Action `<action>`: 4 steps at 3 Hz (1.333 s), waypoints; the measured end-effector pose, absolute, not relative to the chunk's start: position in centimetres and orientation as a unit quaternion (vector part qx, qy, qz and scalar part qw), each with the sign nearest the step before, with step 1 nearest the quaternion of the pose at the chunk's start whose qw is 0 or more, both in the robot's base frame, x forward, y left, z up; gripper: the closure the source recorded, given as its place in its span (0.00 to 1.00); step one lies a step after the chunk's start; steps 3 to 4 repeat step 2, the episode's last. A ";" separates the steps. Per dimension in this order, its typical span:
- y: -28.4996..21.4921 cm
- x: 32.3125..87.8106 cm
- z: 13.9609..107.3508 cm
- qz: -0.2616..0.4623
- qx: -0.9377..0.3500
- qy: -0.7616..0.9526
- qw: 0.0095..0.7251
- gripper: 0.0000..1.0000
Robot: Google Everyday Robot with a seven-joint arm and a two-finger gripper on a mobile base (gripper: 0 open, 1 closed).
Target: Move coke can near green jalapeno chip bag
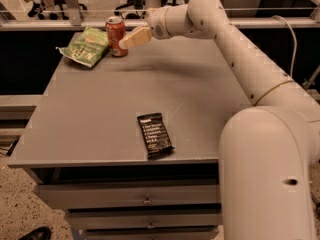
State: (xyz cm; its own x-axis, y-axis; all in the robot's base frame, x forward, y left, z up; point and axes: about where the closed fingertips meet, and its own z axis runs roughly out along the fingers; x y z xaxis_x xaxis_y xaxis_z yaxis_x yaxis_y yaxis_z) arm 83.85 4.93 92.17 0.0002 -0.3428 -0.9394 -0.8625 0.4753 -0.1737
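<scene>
The coke can (pixel 116 35) is red with a silver top. It stands upright at the far left of the grey table (pixel 100 114), just right of the green jalapeno chip bag (pixel 85 46) and close against its edge. The bag lies flat and crinkled. My gripper (pixel 133 38) is just to the right of the can, a little above the table. It is open and holds nothing. One beige finger (pixel 137 36) points toward the can.
A flat black snack bar wrapper (pixel 154 134) lies near the table's front edge. My white arm reaches across the right side of the table. Drawers (pixel 145 199) sit below the tabletop. A rail and chair legs stand behind the table.
</scene>
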 end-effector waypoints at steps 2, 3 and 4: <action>-5.1 80.8 94.9 0.201 -0.431 0.676 0.563 0.00; -5.1 80.8 94.9 0.201 -0.431 0.676 0.563 0.00; -5.1 80.8 94.9 0.201 -0.431 0.676 0.563 0.00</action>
